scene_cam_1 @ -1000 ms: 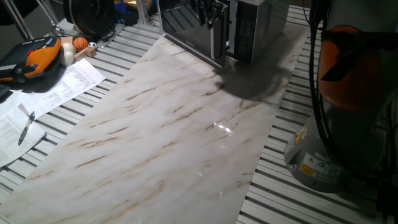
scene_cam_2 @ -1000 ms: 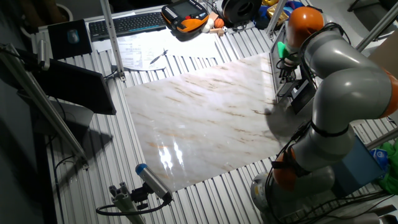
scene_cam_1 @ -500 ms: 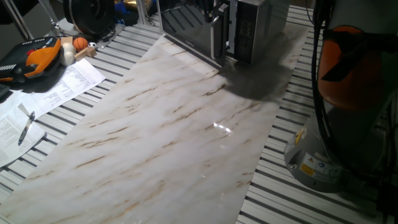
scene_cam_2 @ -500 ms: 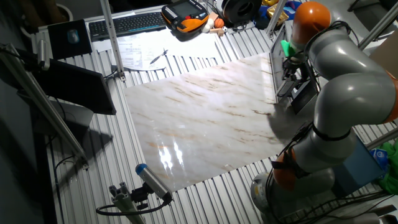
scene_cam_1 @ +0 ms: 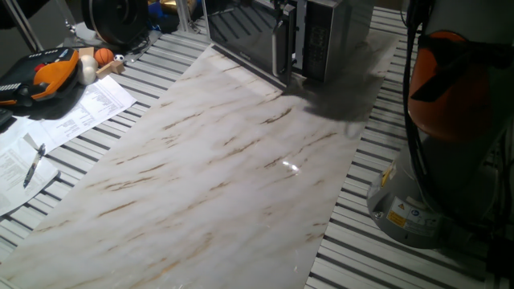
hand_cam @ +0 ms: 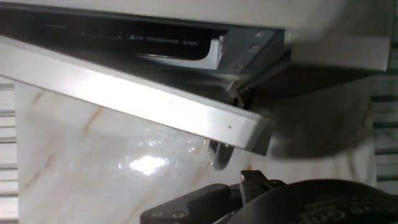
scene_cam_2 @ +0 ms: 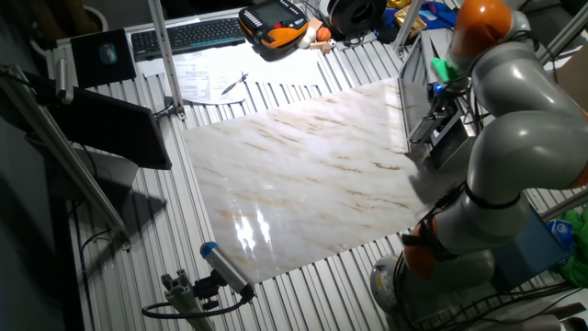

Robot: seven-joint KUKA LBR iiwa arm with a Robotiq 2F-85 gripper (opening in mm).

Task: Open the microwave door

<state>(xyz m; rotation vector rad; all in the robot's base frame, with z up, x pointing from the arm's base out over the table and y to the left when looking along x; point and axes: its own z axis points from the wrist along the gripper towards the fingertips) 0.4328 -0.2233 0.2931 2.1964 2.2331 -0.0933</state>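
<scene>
**Steel door ajar at the far end of the slab**

Steel-framed, the microwave door [scene_cam_1: 241,32] stands swung a little way out from the microwave [scene_cam_1: 321,36], which sits at the far end of the marble slab [scene_cam_1: 201,168]. My gripper [scene_cam_1: 281,10] is up at the door's handle edge; I cannot tell how wide my fingers are.

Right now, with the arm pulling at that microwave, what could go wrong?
The microwave door is only ajar, and I cannot see the fingers on its handle, so the grip might slip off and leave it half open. The microwave sits loose on the smooth marble board; a pull might drag the whole box instead. The bulky arm crowds the door's swing and might block it.
</scene>
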